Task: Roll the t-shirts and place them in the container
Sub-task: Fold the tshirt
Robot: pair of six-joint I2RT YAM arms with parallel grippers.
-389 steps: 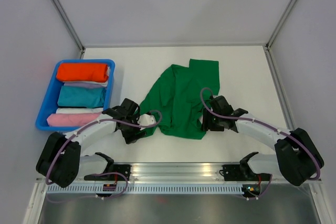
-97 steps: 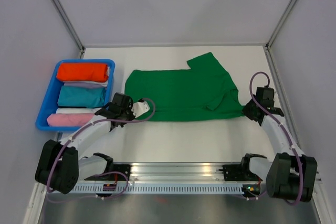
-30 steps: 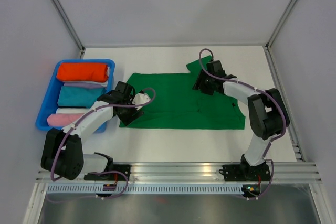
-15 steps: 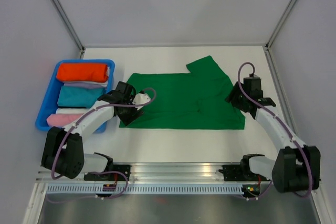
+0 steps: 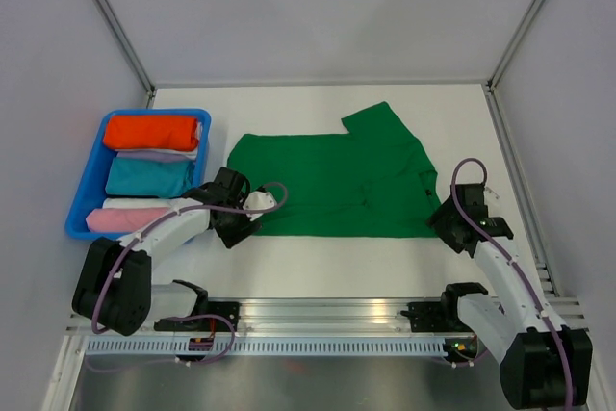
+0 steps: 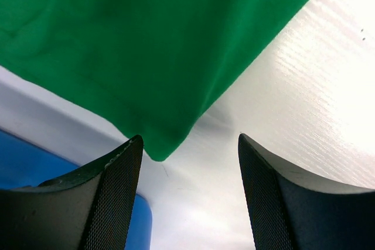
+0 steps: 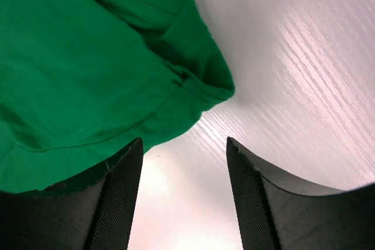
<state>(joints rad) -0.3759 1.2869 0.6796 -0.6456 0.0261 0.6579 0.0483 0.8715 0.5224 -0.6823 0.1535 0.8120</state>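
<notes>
White table (image 5: pixel 337 267), grey walls (image 5: pixel 318 16), green t-shirt (image 5: pixel 337 180) spread flat

Left gripper (image 6: pixel 187 144) and right gripper (image 7: pixel 183 144) sit low, pointing down — the 2 pairs of jaws spread, empty.

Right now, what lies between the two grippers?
The green t-shirt, spread flat on the table: its near hem runs from the left gripper across to the right gripper, as the top view shows.
</notes>
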